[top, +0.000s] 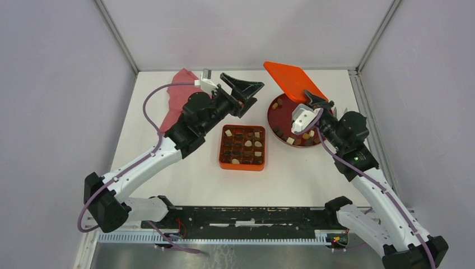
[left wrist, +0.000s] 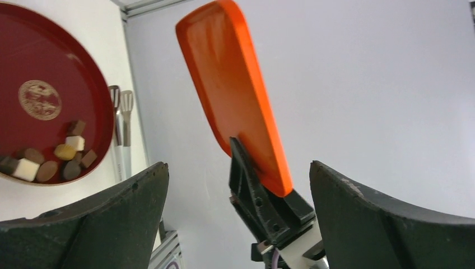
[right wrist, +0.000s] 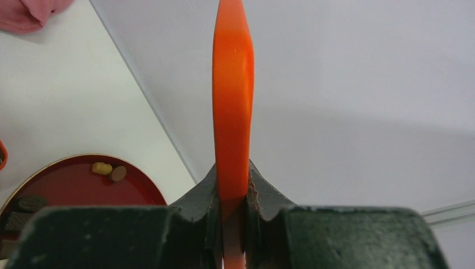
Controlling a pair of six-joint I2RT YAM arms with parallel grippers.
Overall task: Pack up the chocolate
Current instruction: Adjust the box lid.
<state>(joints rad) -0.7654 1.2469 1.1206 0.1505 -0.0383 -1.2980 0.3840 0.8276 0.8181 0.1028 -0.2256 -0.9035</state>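
Note:
Several chocolate pieces [top: 247,143] fill cells of the orange gridded box [top: 223,162] at mid-table. More chocolate [top: 290,138] lies on the dark red round plate [top: 275,120], also seen in the left wrist view [left wrist: 56,157] and the right wrist view [right wrist: 109,170]. My right gripper [top: 313,98] is shut on the edge of a flat orange lid [top: 292,80] and holds it tilted above the plate; the lid stands edge-on between the pads [right wrist: 232,185]. My left gripper [top: 246,92] is open and empty, raised behind the box and facing the lid [left wrist: 229,89].
A pink cloth [top: 178,95] lies at the back left. Metal tongs [left wrist: 120,112] lie on the table to the right of the plate. Grey walls enclose the table on three sides.

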